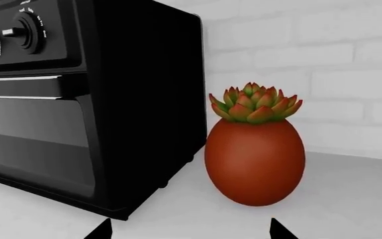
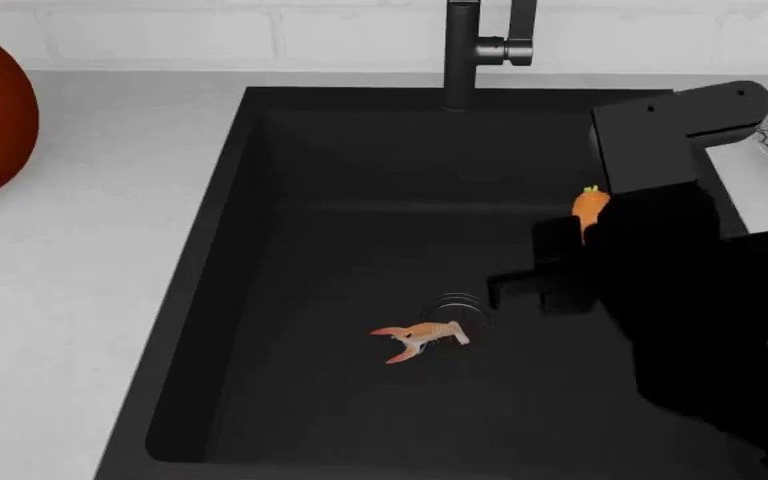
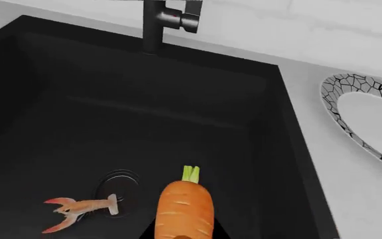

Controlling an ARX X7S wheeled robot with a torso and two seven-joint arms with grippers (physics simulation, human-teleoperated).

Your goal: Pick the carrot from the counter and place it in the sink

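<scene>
Over the sink [image 2: 291, 180], my right end effector [image 2: 584, 225] is clamped on the carrot [image 2: 590, 203], green stem pointing away from the wrist. Head view shows only the carrot's tip past my dark arm; right wrist view shows its body [image 3: 185, 209] above the basin [image 3: 58, 99], drain [image 3: 117, 183] and shrimp-like thing [image 3: 78, 209] below and off to one side, faucet [image 3: 161, 20] beyond, patterned plate [image 3: 363, 124] on the surface [image 3: 310, 94]. Left end effector [image 1: 189, 230]: only two fingertips [image 1: 100, 230] show, spread apart, nothing between; red-brown succulent pot [image 1: 254, 159] and black oven [image 1: 78, 99] ahead.
</scene>
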